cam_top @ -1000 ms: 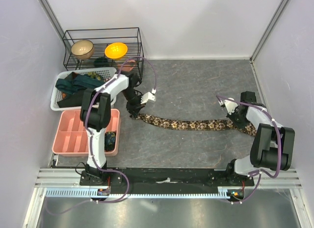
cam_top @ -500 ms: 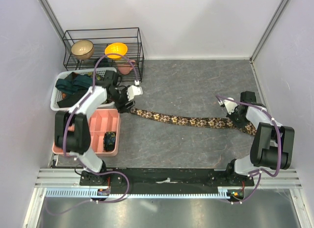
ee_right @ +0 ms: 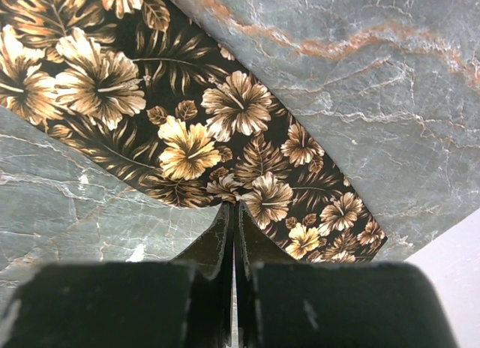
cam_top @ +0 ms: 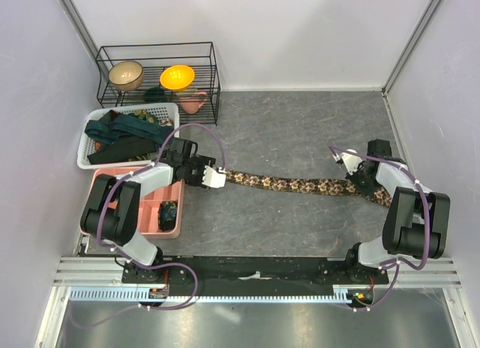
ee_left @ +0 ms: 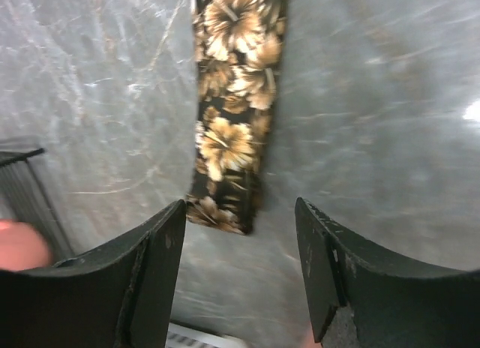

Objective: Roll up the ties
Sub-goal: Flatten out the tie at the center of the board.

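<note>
A: So, from above, where's the tie [cam_top: 292,186]?

B: Flat across the desk [cam_top: 300,123], narrow end by the left gripper [cam_top: 214,177], wide end at the right gripper [cam_top: 363,184]. Grey marbled top, pale walls [cam_top: 300,33] close around, basket [cam_top: 81,154] and tray [cam_top: 105,205] at left.

A: Left wrist?

B: Jaws spread, with the narrow tip lying between them. The fabric looks light, limp and probably slippery. I'd pinch that tip and start the coil there.

A: Right wrist?

B: Jaws pressed together at the wide end's edge. Whether they nip cloth, I can't tell. The smooth stone may let it slide.
</note>
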